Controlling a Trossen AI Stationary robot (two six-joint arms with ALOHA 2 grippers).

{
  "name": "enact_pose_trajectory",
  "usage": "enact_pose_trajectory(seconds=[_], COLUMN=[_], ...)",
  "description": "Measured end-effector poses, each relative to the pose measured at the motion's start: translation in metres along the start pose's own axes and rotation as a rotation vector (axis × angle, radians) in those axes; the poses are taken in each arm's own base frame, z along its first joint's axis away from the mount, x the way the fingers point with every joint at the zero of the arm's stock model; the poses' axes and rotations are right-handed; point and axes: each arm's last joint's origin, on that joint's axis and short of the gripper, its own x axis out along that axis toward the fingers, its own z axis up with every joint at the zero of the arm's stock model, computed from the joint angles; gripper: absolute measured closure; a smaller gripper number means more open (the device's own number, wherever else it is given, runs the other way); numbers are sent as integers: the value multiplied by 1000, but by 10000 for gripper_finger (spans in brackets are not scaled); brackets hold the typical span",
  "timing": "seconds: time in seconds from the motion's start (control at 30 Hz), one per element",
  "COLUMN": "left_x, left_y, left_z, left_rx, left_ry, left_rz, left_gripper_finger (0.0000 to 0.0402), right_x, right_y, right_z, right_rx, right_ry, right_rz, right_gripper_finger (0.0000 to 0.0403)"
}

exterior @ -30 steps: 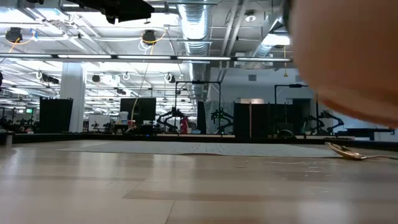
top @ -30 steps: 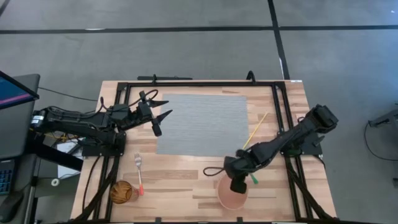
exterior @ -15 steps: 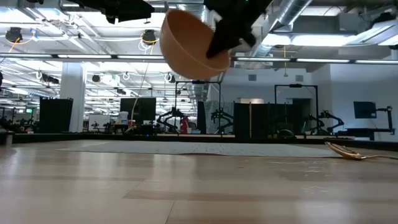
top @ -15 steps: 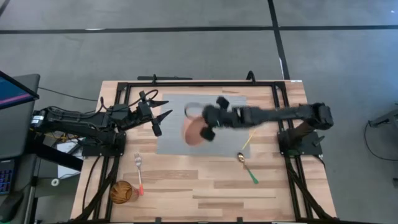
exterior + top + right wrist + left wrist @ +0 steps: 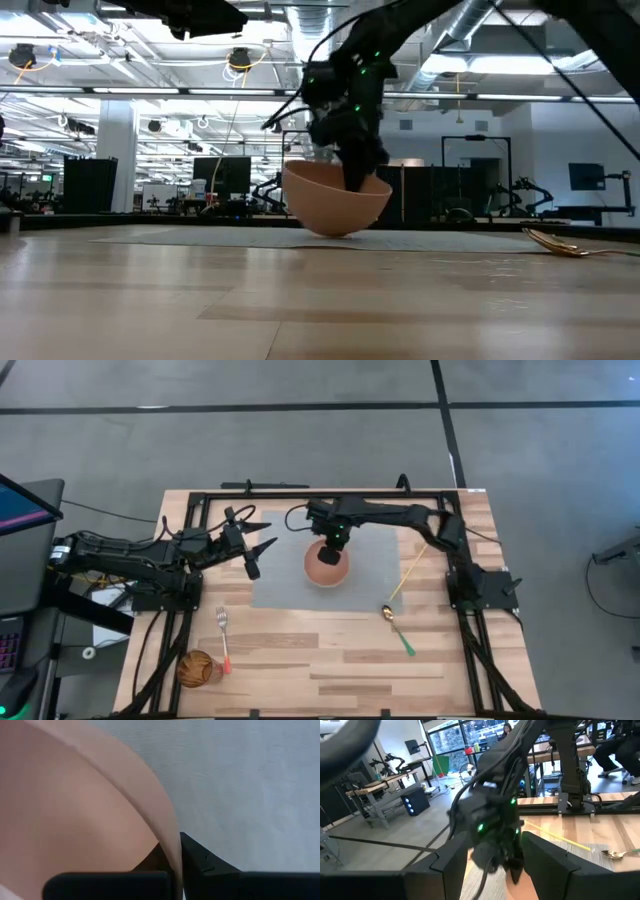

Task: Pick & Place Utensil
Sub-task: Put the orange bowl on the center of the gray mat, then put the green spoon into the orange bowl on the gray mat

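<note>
A tan-pink bowl point(image 5: 327, 565) point(image 5: 335, 200) is on the grey mat point(image 5: 290, 585) near its middle, with a slightly tilted rim. My right gripper point(image 5: 335, 540) reaches it from the far side and is shut on its rim. My left gripper point(image 5: 258, 546) hovers open off the mat's left edge, apart from everything. A gold spoon with a green handle point(image 5: 397, 630) point(image 5: 560, 243) lies on the wood right of the mat. A fork with a pink handle point(image 5: 224, 640) lies near the left front. My right gripper pinches the bowl's rim point(image 5: 172, 847) on its far side, one finger inside the bowl point(image 5: 147, 865) and one outside point(image 5: 205, 862). The fingers come from above, pointing down. The bowl's bottom point(image 5: 335, 232) is at the mat's surface, and the bowl tilts slightly.
A yellow chopstick point(image 5: 410, 568) lies slanted by the mat's right edge. A brown round cup point(image 5: 197, 668) stands at the near left corner beside the fork. Black frame rails point(image 5: 320, 495) border the table's far and side edges.
My right gripper carried the bowl from the table's near right part, up high over the mat toward the far left. It then lowered the bowl onto the mat's middle. The spoon stayed where it was. My left arm kept still.
</note>
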Motion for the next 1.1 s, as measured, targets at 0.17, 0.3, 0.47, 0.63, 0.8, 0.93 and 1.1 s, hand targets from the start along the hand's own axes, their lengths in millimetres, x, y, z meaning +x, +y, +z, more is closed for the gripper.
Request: enact_pose_trajectory(seconds=[0.17, 0.3, 0.47, 0.63, 0.8, 0.93, 1.1], left_x=[0, 0, 0, 0, 0, 0, 0], left_y=[0, 0, 0, 0, 0, 0, 0], left_z=[0, 0, 0, 0, 0, 0, -1], left_rx=[0, 1, 1, 2, 2, -1, -1], left_ry=[0, 2, 2, 3, 3, 4, 5], left_rz=[0, 0, -1, -1, -1, -1, -1], left_gripper_finger=[213, 213, 213, 213, 213, 213, 213], right_x=[5, 3, -6, -20, -46, -72, -109], right_y=[-14, -21, -18, -13, -1, 11, 27], right_z=[9, 13, 14, 13, 8, 0, -20], right_rx=[-11, -21, -80, -91, -120, -148, -140], right_ry=[38, 23, -10, -49, -105, -152, -175], right_rz=[17, 14, 10, 7, 11, 17, 31], right_gripper_finger=[394, 368, 327, 291, 262, 242, 224])
